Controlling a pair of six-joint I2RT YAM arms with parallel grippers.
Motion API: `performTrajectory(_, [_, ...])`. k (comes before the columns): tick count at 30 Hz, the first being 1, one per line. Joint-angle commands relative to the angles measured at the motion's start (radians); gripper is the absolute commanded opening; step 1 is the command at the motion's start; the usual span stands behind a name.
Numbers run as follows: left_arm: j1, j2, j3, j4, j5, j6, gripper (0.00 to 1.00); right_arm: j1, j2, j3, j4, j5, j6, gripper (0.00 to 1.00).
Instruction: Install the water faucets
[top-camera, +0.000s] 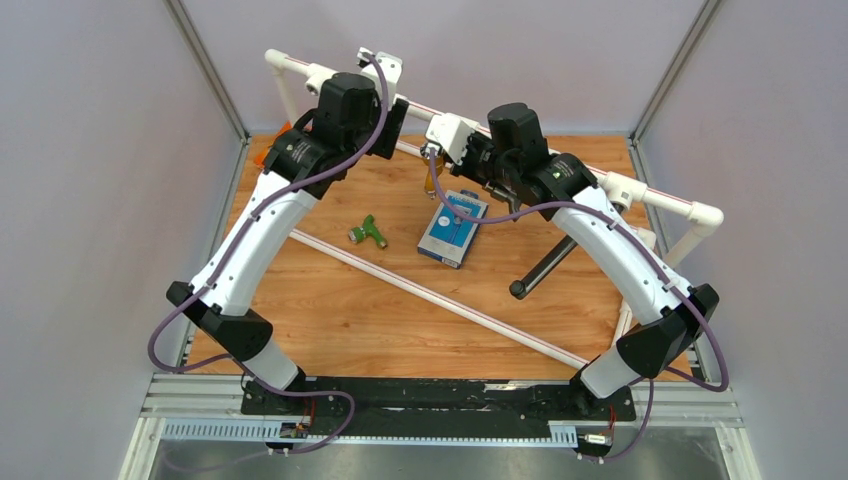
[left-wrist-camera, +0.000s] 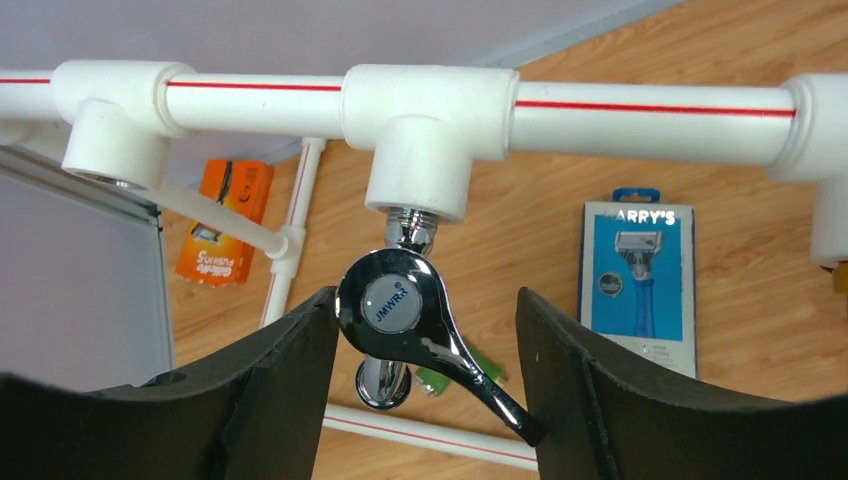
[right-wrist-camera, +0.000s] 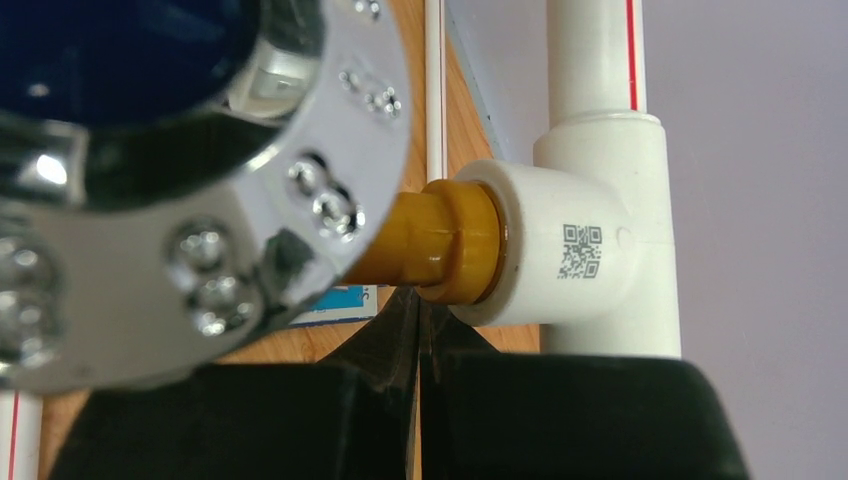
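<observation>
The chrome faucet (left-wrist-camera: 398, 303) hangs threaded end up in a tee socket (left-wrist-camera: 418, 150) of the white pipe frame (top-camera: 640, 190). My left gripper (left-wrist-camera: 425, 300) is open with its jaws on either side of the faucet; the left finger (left-wrist-camera: 290, 370) touches the faucet's round head. The green faucet (top-camera: 372, 232) lies on the wooden table and also shows in the left wrist view (left-wrist-camera: 478, 362). My right gripper (right-wrist-camera: 418, 312) is shut and empty, just below a brass-bodied tap (right-wrist-camera: 440, 243) with a chrome knob (right-wrist-camera: 150, 200) that sits in another tee (right-wrist-camera: 560, 250).
A flat blue-and-white box (top-camera: 453, 229) lies mid-table and also shows in the left wrist view (left-wrist-camera: 640, 285). An orange packet (left-wrist-camera: 225, 220) lies at the far left. A thin white pipe (top-camera: 440, 300) runs diagonally across the table. Grey walls close in on both sides.
</observation>
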Motion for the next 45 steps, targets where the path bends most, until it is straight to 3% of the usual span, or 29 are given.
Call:
performTrajectory(1, [-0.003,-0.019,0.034,-0.080,-0.008,0.058,0.67,0.040,0.029,-0.037,-0.118,-0.031,0.010,0.00])
performTrajectory(8, [-0.003,-0.034,0.025,-0.097,0.152,0.233,0.11,0.040,0.028,-0.041,-0.114,-0.032,0.008,0.00])
performTrajectory(10, [-0.003,-0.042,0.028,-0.095,0.195,0.303,0.00,0.040,0.028,-0.041,-0.115,-0.034,0.008,0.00])
performTrajectory(16, [-0.013,-0.061,-0.010,-0.115,0.238,0.547,0.00,0.040,0.029,-0.041,-0.112,-0.032,0.007,0.00])
performTrajectory(23, [-0.149,-0.094,-0.153,-0.011,0.025,0.819,0.00,0.040,0.032,-0.043,-0.111,-0.031,0.007,0.00])
performTrajectory(24, [-0.157,-0.106,-0.171,0.000,0.013,0.825,0.04,0.040,0.029,-0.043,-0.109,-0.031,0.007,0.00])
performTrajectory(27, [-0.157,-0.149,-0.220,0.081,-0.006,0.778,0.38,0.040,0.029,-0.046,-0.109,-0.029,0.007,0.00])
performTrajectory(28, [-0.157,-0.173,-0.228,0.115,-0.010,0.765,0.43,0.040,0.031,-0.046,-0.107,-0.029,0.007,0.00])
performTrajectory(30, [-0.148,-0.218,-0.239,0.156,0.005,0.701,0.65,0.040,0.031,-0.044,-0.109,-0.031,0.007,0.00])
performTrajectory(32, [-0.120,-0.259,-0.239,0.173,0.072,0.600,0.76,0.040,0.034,-0.044,-0.109,-0.029,0.007,0.00])
performTrajectory(35, [-0.042,-0.333,-0.254,0.196,0.248,0.355,0.80,0.040,0.031,-0.047,-0.107,-0.028,0.008,0.00])
performTrajectory(39, [0.166,-0.431,-0.360,0.316,0.438,-0.003,0.87,0.040,0.031,-0.046,-0.106,-0.023,0.007,0.00])
performTrajectory(41, [0.257,-0.472,-0.439,0.397,0.502,-0.220,0.89,0.040,0.032,-0.046,-0.107,-0.023,0.008,0.00])
performTrajectory(43, [0.352,-0.499,-0.512,0.475,0.535,-0.529,0.91,0.040,0.031,-0.047,-0.107,-0.024,0.007,0.00])
performTrajectory(45, [0.448,-0.509,-0.597,0.521,0.603,-0.700,0.92,0.040,0.034,-0.046,-0.109,-0.024,0.008,0.00])
